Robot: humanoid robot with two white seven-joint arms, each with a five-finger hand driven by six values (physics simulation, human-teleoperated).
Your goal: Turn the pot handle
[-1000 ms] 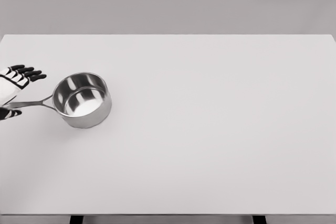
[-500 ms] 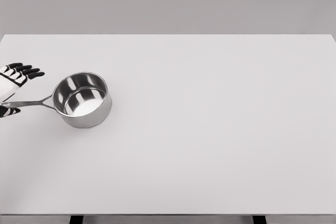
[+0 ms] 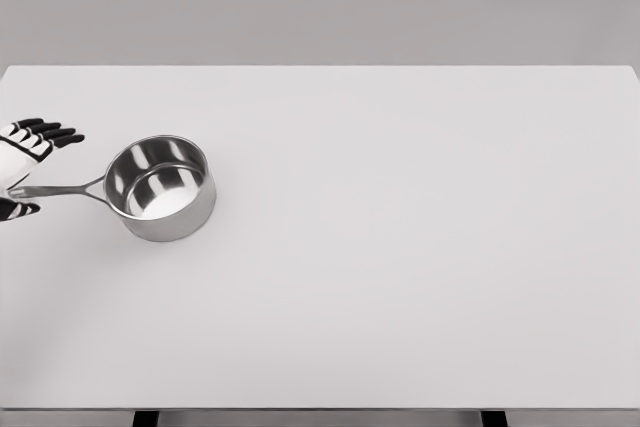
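A small steel pot (image 3: 161,188) stands on the white table (image 3: 400,247) at the left. Its thin handle (image 3: 58,189) points left, toward the picture's edge. My left hand (image 3: 25,172) shows at the far left edge, white with black fingertips. The fingers (image 3: 50,134) are spread above the handle and the thumb (image 3: 20,211) lies below it, so the handle's end sits between them without a closed grasp. The right arm is out of view.
The table's far edge (image 3: 320,67) runs across the top and its near edge (image 3: 320,408) along the bottom. Nothing else stands on it.
The pot has shifted slightly right and up, and its handle has swung a little so its end sits higher. The left hand has drawn back a bit toward the left edge.
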